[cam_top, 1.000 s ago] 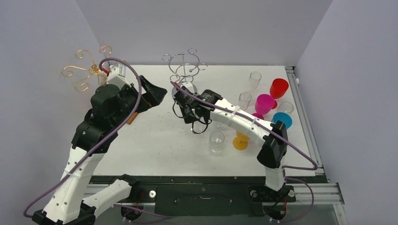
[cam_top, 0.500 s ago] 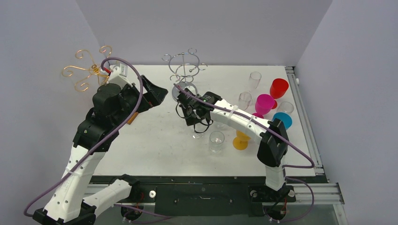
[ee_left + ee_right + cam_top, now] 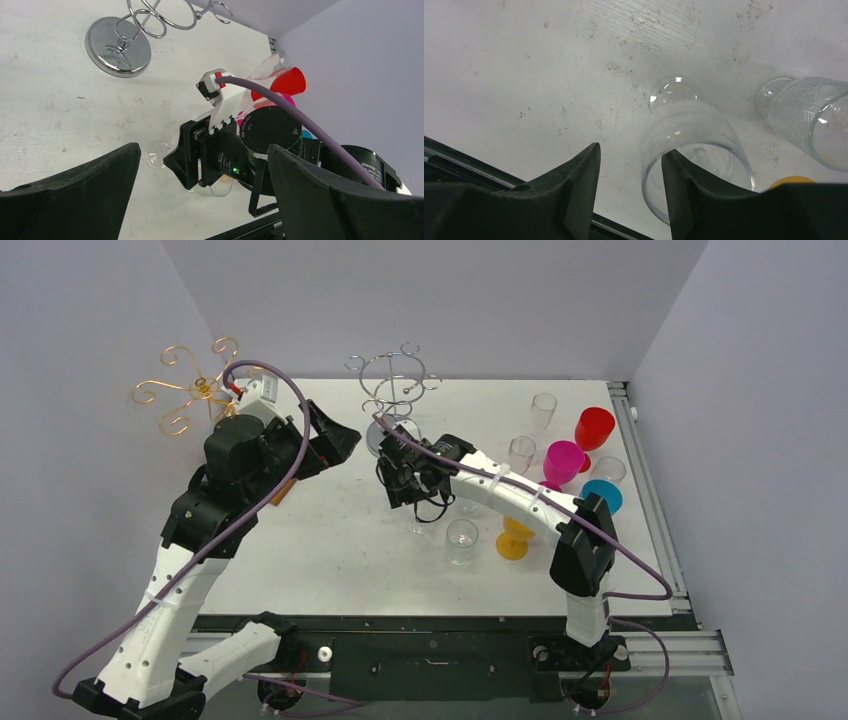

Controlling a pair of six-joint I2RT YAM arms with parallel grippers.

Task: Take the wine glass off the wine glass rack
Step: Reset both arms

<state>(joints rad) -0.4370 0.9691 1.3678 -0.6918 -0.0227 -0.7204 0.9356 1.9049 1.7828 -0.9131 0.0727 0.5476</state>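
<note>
— One clear wine glass [image 3: 694, 135]: where does it stand?
— Off the chrome wine glass rack [image 3: 393, 390], foot down on the white worktop [image 3: 330, 540], just beside one of the right fingers [image 3: 679, 190], which are parted and grip nothing
— And the left fingers [image 3: 75, 195]?
— Spread wide, empty, raised above the worktop beside the rack's base

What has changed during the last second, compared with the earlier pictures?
The right gripper opened and let go of the clear glass, which now stands on the table; its arm shifted only slightly. The left gripper stayed wide open, and the other glasses did not move.
</note>
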